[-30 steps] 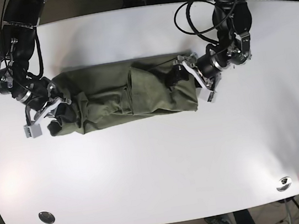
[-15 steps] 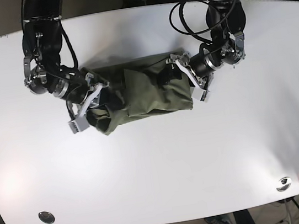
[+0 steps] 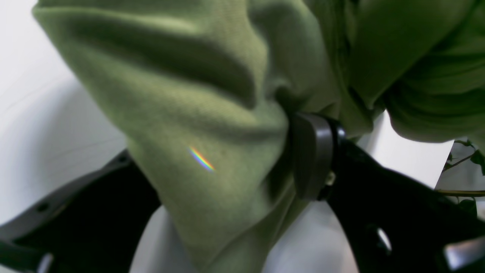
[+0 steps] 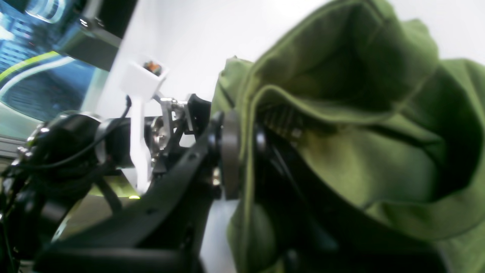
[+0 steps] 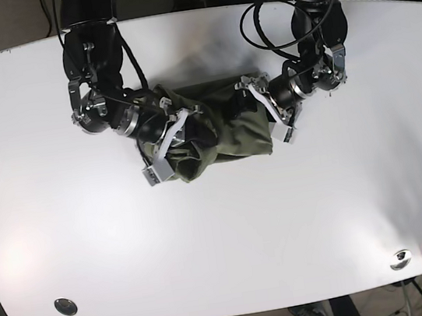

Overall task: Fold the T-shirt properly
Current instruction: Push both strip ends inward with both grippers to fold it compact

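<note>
Both arms reach down from the table's far edge and bend inward toward each other. The right claw (image 5: 178, 129) is clamped on a fold of the shirt (image 5: 225, 120), carried over the garment's middle. The left claw (image 5: 271, 109) is part open around the shirt's opposite end. Bunched cloth hides one finger of the left claw in its wrist view. The shirt lies far-centre on the table (image 5: 221, 227), its long axis running left to right.

Shirt end carried across towards frame centre

The right gripper (image 5: 177, 125) has dragged its end of the T-shirt (image 5: 226, 124) from the frame's left to the middle; the cloth now bunches shorter; the left gripper (image 5: 270, 107) shifted slightly leftward.
</note>
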Robot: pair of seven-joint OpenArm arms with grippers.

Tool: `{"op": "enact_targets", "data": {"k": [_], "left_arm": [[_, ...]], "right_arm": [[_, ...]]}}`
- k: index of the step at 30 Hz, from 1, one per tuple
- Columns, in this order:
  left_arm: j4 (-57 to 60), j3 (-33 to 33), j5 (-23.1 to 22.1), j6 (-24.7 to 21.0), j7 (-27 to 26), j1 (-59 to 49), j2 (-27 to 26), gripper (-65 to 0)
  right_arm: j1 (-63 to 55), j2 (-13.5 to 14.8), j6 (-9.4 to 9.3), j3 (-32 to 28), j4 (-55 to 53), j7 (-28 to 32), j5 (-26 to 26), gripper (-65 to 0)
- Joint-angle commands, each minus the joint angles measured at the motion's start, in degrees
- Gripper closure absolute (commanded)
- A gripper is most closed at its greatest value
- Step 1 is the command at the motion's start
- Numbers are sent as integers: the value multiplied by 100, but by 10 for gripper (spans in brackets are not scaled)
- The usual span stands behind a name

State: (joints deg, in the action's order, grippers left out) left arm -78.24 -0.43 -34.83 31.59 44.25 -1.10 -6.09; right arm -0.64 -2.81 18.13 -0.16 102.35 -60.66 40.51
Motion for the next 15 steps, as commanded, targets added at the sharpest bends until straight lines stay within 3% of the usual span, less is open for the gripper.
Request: {"op": "enact_targets", "data": {"k": [1, 11, 15], "left_arm": [[-5, -6, 191, -69, 274, -17, -46, -385], [-5, -6, 191, -69, 274, -17, -152, -385], [-14, -6, 191, -69, 283, -17, -161, -385]], "right_arm": [[201, -110, 64, -111, 82, 110, 15, -24], [385, -119, 38, -683, 3, 849, -935, -27], [412, -128, 29, -726, -226, 858, -1005, -27]]}}
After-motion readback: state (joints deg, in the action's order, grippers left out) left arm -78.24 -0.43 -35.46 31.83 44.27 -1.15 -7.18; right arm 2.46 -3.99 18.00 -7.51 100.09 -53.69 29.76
